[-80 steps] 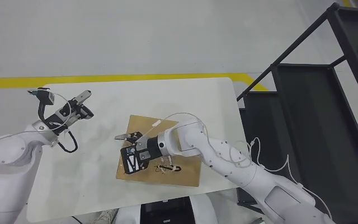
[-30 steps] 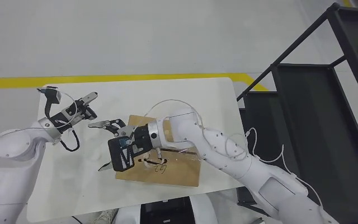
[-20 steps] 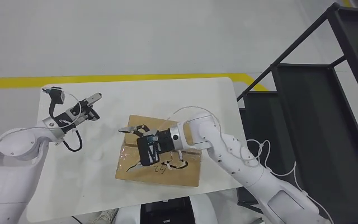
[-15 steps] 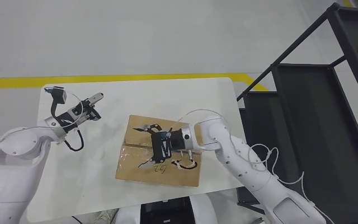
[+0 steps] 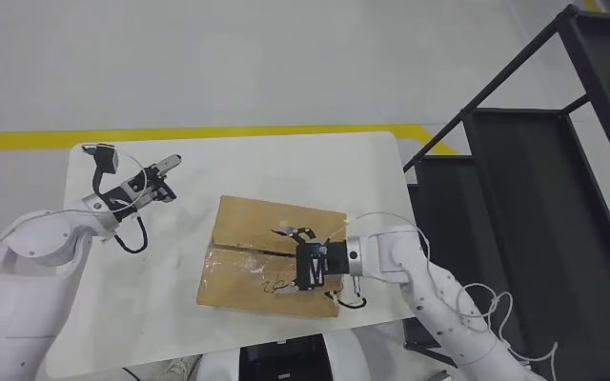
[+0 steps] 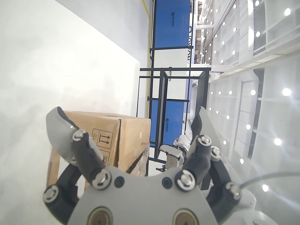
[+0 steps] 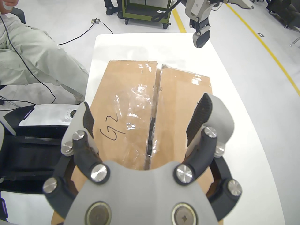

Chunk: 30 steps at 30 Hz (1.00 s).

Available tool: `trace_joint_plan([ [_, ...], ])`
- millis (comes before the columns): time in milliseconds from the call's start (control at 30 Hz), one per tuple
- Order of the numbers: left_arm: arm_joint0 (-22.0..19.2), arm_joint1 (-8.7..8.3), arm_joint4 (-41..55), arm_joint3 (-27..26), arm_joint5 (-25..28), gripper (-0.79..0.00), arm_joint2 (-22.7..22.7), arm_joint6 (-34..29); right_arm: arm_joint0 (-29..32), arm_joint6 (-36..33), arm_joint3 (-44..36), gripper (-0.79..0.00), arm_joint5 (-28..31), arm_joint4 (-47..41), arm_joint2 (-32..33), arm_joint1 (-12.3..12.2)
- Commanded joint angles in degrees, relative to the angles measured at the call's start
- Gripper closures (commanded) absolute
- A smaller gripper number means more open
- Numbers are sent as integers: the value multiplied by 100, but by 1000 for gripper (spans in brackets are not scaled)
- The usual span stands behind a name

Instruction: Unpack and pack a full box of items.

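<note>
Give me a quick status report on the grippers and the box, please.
Right gripper open, above the taped seam of the box. Left gripper open, empty, apart from the box. Flaps shut.

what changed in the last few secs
The right end effector swung out past the left edge of the box, then drew back rightward over its top, open and empty. The left end effector drifted slightly rightward. The box stayed put, shut.

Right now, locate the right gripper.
In the top view the right gripper hangs open over the cardboard box, above its taped seam, far across the table from the left gripper.
</note>
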State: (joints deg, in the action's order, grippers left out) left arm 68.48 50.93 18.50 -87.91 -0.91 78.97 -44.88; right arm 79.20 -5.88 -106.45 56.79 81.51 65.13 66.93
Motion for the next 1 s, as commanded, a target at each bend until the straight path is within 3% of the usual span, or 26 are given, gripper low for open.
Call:
trace_joint_plan([
  [0, 2, -1, -2, -1, 0, -785, 1, -1, -5, 6, 7, -785, 2, -3, 1, 1],
  [467, 2, -1, -2, -1, 0, -785, 1, -1, -5, 6, 7, -785, 2, -3, 1, 1],
  [533, 2, -1, -2, -1, 0, -785, 1, -1, 3, -243, 47, -785, -260, 87, -65, 9],
  [700, 2, -1, -2, -1, 0, -785, 1, -1, -484, -588, 217, -785, -156, -273, -519, 83],
  [967, 2, -1, -2, -1, 0, -785, 1, -1, -1257, -1136, 835, -763, -509, -843, -1054, 236],
])
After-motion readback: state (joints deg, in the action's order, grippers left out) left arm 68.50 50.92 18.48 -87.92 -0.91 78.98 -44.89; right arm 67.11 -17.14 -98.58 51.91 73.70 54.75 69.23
